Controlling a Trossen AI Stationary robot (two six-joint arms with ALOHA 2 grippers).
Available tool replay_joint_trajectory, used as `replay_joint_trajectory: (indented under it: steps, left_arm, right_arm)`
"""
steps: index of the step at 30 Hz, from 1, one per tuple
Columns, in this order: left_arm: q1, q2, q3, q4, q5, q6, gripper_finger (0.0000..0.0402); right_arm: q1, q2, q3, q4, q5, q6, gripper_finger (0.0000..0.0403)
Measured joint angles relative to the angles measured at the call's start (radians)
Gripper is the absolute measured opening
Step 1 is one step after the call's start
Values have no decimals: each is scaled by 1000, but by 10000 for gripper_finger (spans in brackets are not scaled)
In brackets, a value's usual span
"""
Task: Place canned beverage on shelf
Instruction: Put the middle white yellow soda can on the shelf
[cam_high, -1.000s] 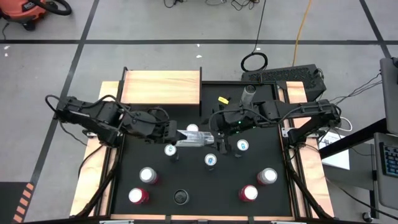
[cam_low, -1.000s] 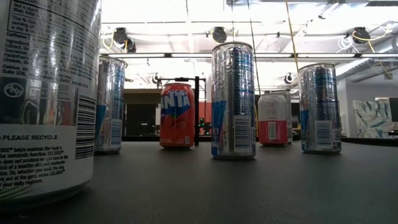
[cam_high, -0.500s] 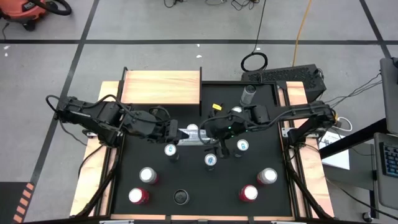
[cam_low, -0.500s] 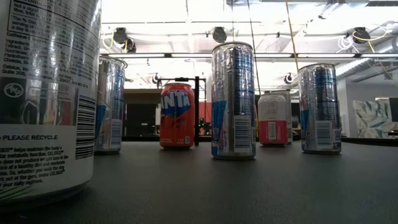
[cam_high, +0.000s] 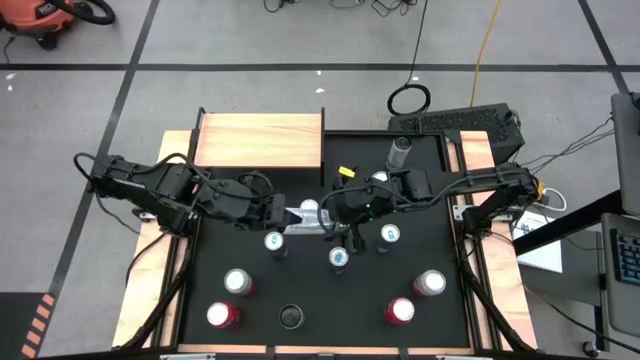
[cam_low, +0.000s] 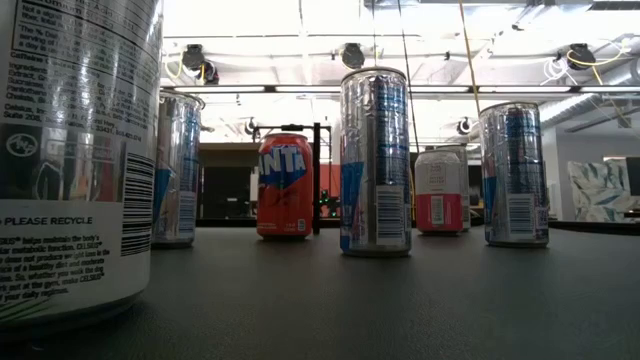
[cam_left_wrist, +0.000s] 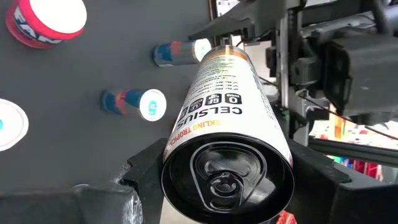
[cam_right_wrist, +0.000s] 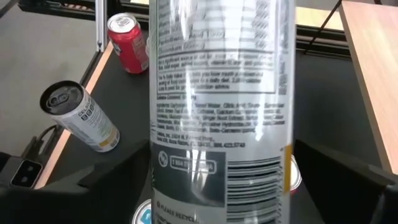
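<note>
We look down on the black mat (cam_high: 320, 290) that covers most of the table, its wooden edge strips showing along both sides; the shelf (cam_high: 259, 139), a pale wood board, stands at the mat's far left corner with nothing on it; our two dark arms reach in from either side and meet near the mat's middle, just in front of the shelf's right end; between them lies the tall silver Celsius can (cam_high: 308, 217), held on its side above the mat, well apart from the shelf; our left gripper (cam_high: 285, 216) clasps the can near its pull-tab end, a dark finger on each side of the body in the left wrist view (cam_left_wrist: 227, 155); our right gripper (cam_high: 333, 213) stands around the can's other end with its jaws spread wide, the printed label (cam_right_wrist: 214, 112) filling the space between them, and we cannot tell whether its fingers touch the metal; upright cans stand about the mat nearer us, among them three slim blue-and-silver ones (cam_high: 339, 258) just beside the grippers, a red one (cam_high: 400, 310) with a pale top near the right front, and another silver can (cam_high: 400, 152) at the far right; from table height an orange Fanta can (cam_low: 285, 186) shows among them.
</note>
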Motion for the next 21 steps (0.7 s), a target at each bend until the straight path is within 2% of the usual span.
replay_joint_trajectory:
  steps: [6, 11, 17, 21]
  left_arm:
    - [0, 0, 0, 0, -4, 0, 251]
    - [0, 0, 0, 3, -5, 1, 253]
    - [1, 0, 0, 6, -25, 31, 261]
    - [-1, -1, 0, 30, -41, 83, 295]
  right_arm:
    - [0, 0, 0, -1, -3, -25, 287]
    - [0, 0, 0, -2, -3, -28, 247]
    - [0, -1, 0, -2, 2, -30, 230]
    - [-1, -2, 0, -4, -5, -29, 233]
